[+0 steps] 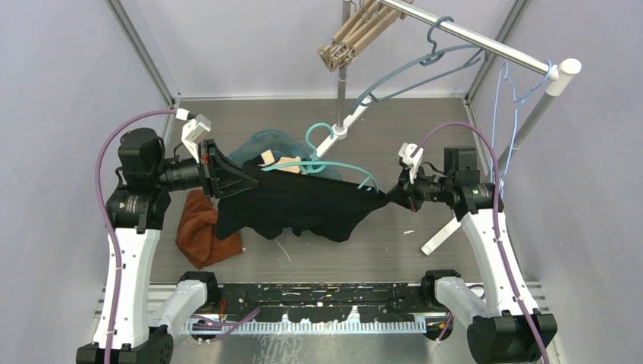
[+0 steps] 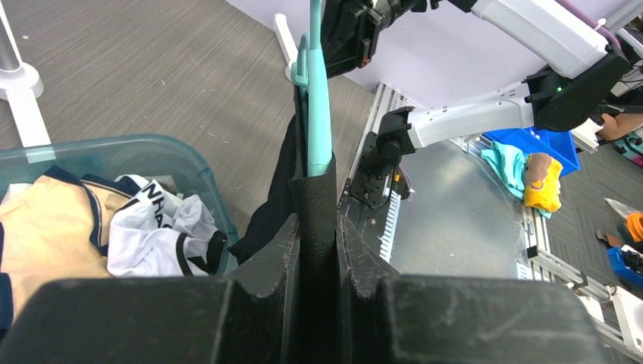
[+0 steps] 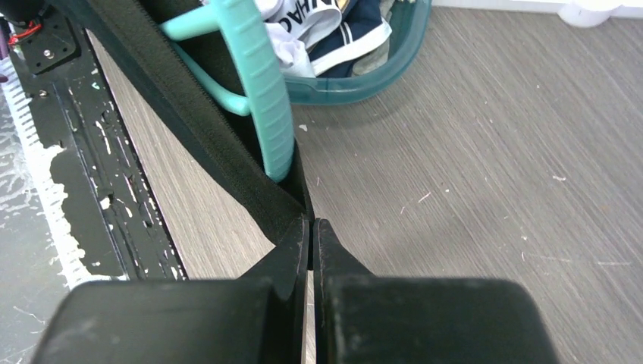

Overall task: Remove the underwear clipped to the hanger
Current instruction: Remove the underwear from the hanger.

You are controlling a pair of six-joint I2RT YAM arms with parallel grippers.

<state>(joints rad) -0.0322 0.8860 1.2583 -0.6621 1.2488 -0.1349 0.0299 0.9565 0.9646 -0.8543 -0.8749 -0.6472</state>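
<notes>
Mid-removal: holds the black underwear [image 1: 303, 205] stretched above the worktop [image 1: 258, 114], just below centre. Pinches one waistband end in the left pincer [image 1: 214, 171] at 9 o'clock and the opposite end in the right pincer [image 1: 392, 199] at 3 o'clock, both clamped tight on cloth. Leaves the teal hanger [image 3: 254, 83] caught along the top edge, toward 12. Probably calls next for drawing the fabric toward 6, free of the hanger's grip, without dragging it along.

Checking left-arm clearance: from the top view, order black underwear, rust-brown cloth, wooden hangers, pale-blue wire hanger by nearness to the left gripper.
1. Black underwear, held in left gripper.
2. Rust-brown cloth, just below.
3. Wooden hangers, top centre.
4. Pale-blue wire hanger, far right.
</notes>
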